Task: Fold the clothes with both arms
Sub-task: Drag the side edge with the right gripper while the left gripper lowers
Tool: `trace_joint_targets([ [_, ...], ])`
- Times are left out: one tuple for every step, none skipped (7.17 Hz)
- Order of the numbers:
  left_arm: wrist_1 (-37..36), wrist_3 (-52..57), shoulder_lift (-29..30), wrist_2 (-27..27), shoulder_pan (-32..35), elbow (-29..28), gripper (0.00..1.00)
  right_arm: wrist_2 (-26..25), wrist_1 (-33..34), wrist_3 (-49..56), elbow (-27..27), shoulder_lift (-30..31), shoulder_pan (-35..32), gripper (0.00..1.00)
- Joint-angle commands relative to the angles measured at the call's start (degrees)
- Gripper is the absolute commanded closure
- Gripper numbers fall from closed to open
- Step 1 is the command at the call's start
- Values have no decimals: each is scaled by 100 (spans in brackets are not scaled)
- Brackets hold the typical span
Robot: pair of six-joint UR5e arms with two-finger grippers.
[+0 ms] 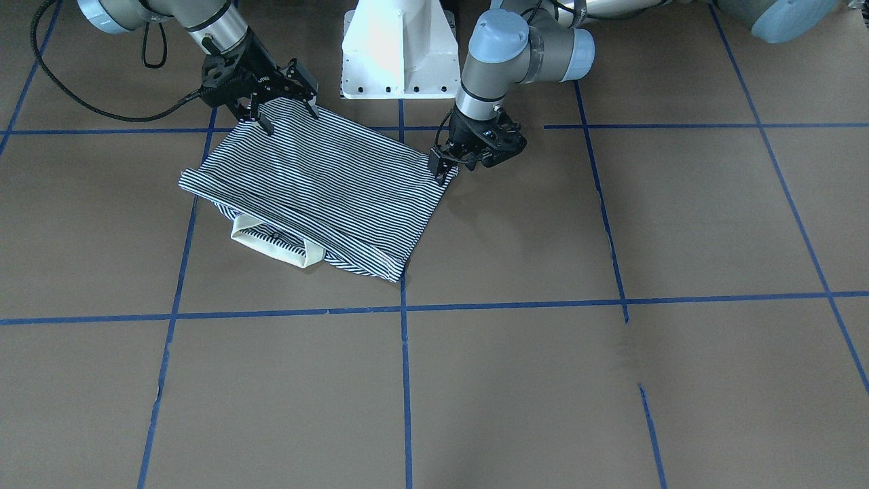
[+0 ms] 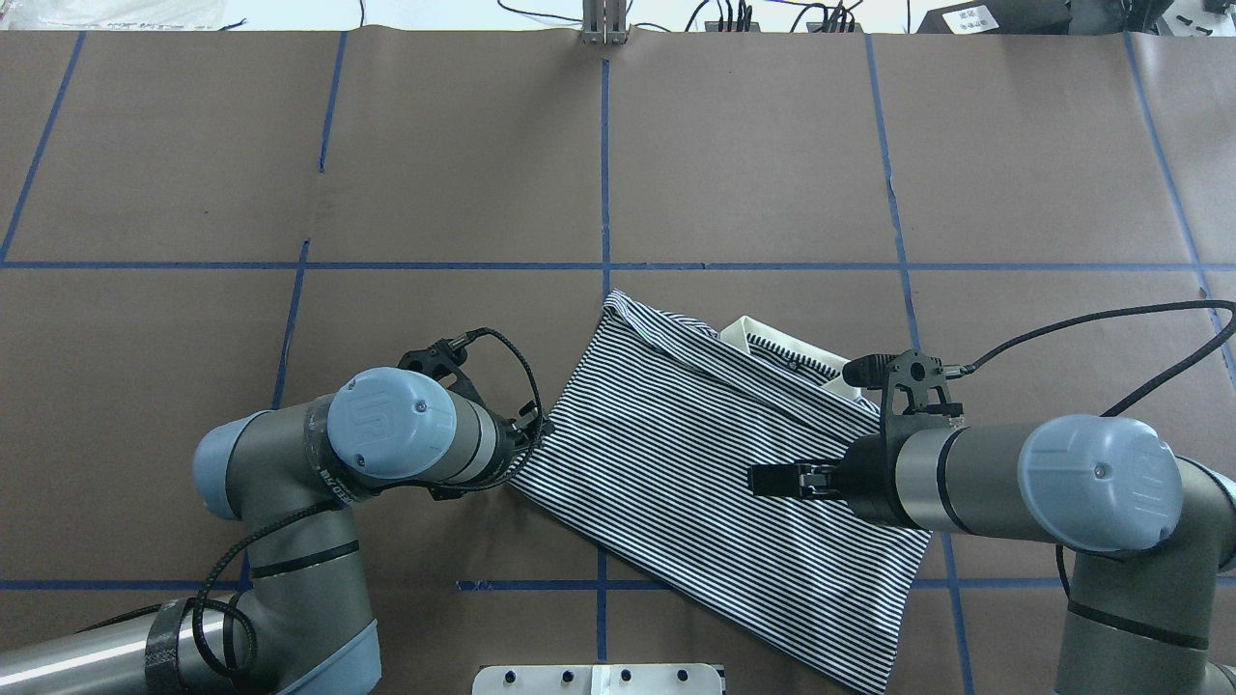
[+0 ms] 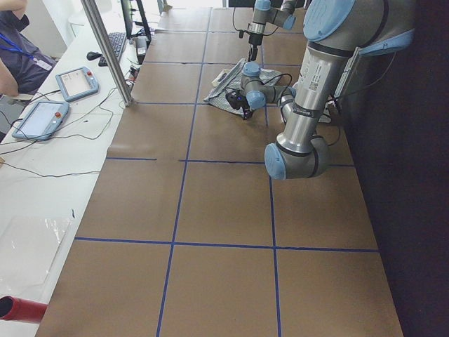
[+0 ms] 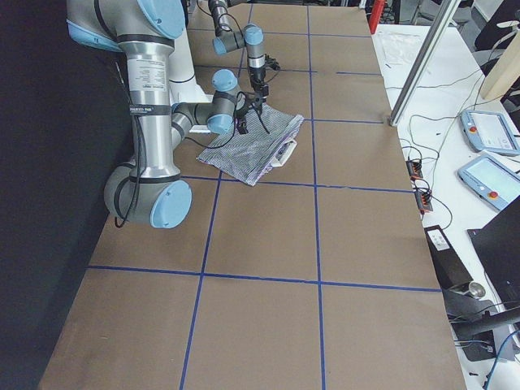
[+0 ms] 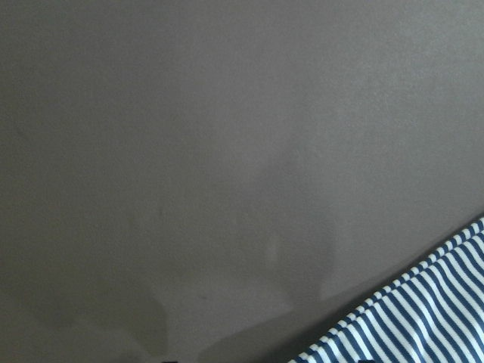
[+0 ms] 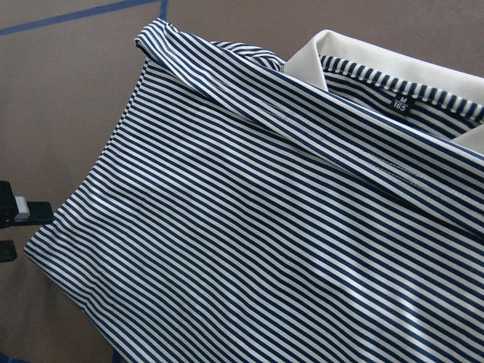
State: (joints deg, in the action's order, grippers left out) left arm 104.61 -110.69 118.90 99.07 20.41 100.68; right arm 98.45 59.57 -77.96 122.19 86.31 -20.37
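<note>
The clothes are one navy-and-white striped polo shirt, folded into a slanted rectangle on the brown table. Its white collar sticks out on the side away from the robot. In the overhead view the shirt lies between both arms. My left gripper sits low at the shirt's corner nearest it. The right wrist view shows its fingers apart beside that corner, holding nothing. My right gripper hovers open over the middle of the shirt. The left wrist view shows only table and a strip of the shirt.
The white pedestal base stands just behind the shirt. Blue tape lines divide the brown table. A metal post, control tablets and cables sit on the white bench beyond the table's far edge, where a person's arm shows.
</note>
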Motion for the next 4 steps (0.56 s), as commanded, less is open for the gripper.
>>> trace_joint_targets([
  [7,-179,2,-2,-63,-31,44,25,-24,0,-3,0,-20,0],
  [7,-198,10,-2,-142,-40,64,25,-25,0,-3,0,-37,0],
  [7,-199,2,-2,-151,-31,81,25,-25,0,-3,0,-46,0],
  [7,-190,2,-2,-151,-31,98,34,-25,0,-3,0,-46,0],
])
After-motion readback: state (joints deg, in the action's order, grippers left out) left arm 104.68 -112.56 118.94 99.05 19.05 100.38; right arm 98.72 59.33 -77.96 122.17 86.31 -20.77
